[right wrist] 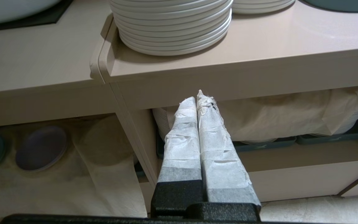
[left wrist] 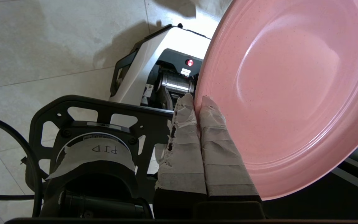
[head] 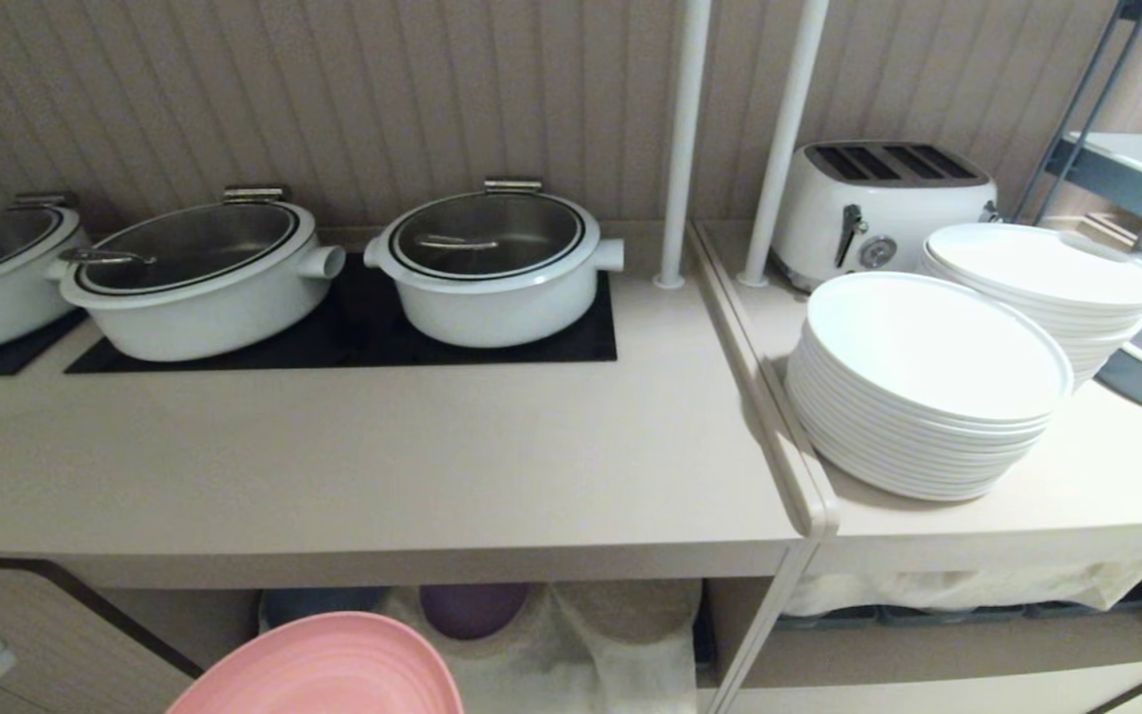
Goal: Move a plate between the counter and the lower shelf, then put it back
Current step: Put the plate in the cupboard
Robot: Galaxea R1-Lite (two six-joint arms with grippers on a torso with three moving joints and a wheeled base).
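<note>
Pink plate (head: 323, 666) sat nearest, low and left, below the counter (head: 383, 466) edge. Left gripper (left wrist: 197, 101) pinched its rim, w/ face tilted, prob. for carrying. Right gripper (right wrist: 199, 99) idle, fingers together, empty, facing the shelving.

Matte pink plastic plate (left wrist: 291, 93); matte beige counter (head: 353, 466); glossy white pots (head: 492, 268).
</note>
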